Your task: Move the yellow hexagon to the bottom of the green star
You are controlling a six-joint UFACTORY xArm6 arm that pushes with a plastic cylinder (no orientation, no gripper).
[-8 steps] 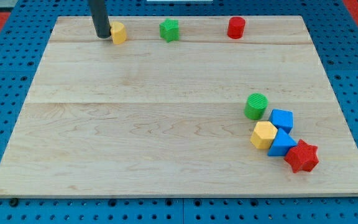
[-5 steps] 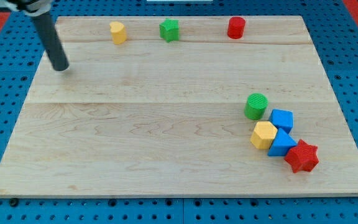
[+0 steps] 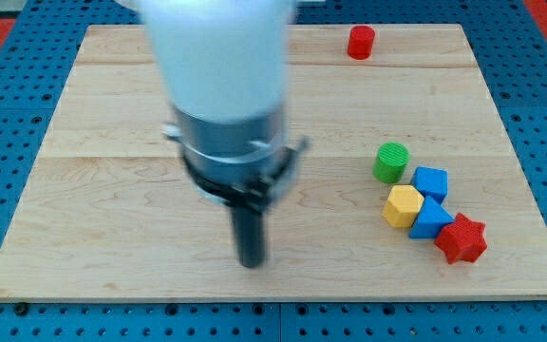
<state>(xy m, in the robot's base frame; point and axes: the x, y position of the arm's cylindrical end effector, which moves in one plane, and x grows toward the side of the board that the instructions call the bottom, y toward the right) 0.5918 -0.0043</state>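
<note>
My tip (image 3: 251,260) on the worktop (image 3: 84,237) low and left of centre, no jaws to judge, arm hiding the top-left, yellow hexagon (image 3: 403,205) touching blue blocks, green star hidden.

My tip (image 3: 251,260) has swung from the board's top-left to its lower middle, the arm now hiding two top blocks.

A robotics lab bench: a wooden board (image 3: 112,228) resting on blue perforated pegboard (image 3: 8,123), scattered with coloured test blocks.
</note>
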